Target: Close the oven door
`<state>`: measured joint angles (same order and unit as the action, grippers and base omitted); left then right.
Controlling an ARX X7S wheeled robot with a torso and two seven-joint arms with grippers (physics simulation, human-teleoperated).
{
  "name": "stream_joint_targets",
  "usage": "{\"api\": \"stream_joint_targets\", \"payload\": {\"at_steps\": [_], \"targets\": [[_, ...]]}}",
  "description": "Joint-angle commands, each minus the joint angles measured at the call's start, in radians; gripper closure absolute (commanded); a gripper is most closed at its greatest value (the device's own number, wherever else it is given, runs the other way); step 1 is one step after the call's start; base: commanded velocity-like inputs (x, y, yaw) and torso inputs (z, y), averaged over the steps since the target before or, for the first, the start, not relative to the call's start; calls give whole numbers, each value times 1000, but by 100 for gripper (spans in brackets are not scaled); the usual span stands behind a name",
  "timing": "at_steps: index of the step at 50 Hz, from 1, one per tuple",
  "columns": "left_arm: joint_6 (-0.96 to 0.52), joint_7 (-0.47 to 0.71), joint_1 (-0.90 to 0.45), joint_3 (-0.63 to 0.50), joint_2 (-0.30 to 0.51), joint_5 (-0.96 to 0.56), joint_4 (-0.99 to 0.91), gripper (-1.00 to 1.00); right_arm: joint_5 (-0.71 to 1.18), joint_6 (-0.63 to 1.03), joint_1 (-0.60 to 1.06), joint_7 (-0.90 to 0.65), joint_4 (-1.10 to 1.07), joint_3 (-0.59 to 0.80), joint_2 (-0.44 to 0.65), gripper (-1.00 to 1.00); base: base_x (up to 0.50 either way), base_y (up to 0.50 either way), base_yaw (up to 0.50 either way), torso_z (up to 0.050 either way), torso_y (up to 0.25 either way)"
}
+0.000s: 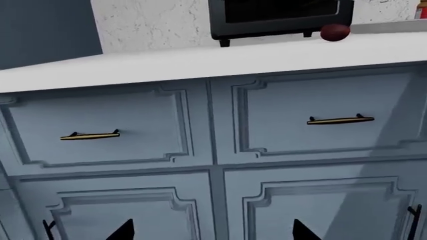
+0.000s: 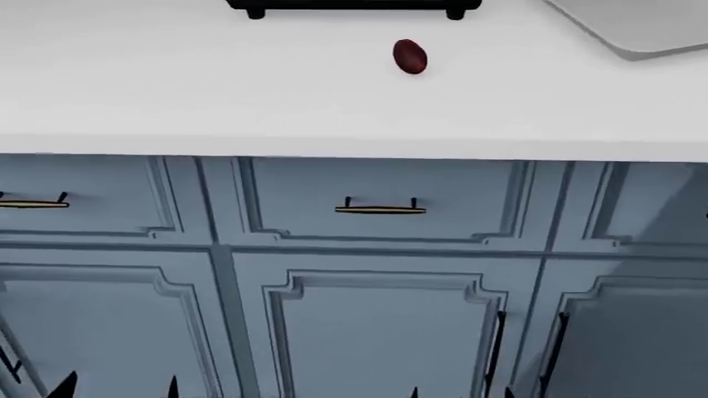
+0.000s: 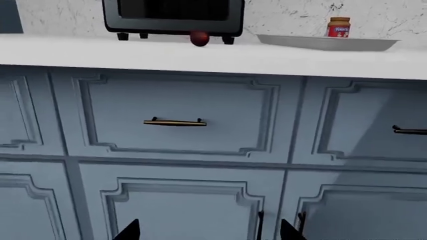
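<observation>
The oven door is partly in view in both wrist views. Both grippers face blue panelled cabinet fronts below a white countertop (image 2: pixel 332 99). My left gripper (image 1: pixel 213 235) is open, its two dark fingertips (image 1: pixel 123 231) wide apart in front of a lower cabinet door, with nothing between them. My right gripper (image 3: pixel 210 234) is open too, its fingertips (image 3: pixel 130 231) spread before another lower door. In the head view only the tips show at the bottom edge, left gripper (image 2: pixel 116 390) and right gripper (image 2: pixel 462 394).
A small black footed toaster oven (image 3: pixel 173 17) stands at the back of the counter with a dark red round object (image 2: pixel 409 57) in front of it. A grey tray (image 3: pixel 327 42) with a jar (image 3: pixel 339 27) lies to the right. The drawers have brass handles (image 2: pixel 380 209).
</observation>
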<state>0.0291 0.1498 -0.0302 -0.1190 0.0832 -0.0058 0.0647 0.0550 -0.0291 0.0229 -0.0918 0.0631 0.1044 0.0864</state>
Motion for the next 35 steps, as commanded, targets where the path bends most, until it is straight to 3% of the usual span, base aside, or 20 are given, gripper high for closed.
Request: {"api": "stream_joint_targets", "payload": {"at_steps": [1, 35], "targets": [[14, 20, -8, -18, 14, -4, 23, -100, 4, -31, 4, -16, 30, 21, 12, -100, -133, 297, 0, 0, 0], [25, 69, -12, -51, 45, -15, 25, -100, 14, -61, 11, -49, 66, 67, 39, -100, -68, 260, 0, 0, 0]]}}
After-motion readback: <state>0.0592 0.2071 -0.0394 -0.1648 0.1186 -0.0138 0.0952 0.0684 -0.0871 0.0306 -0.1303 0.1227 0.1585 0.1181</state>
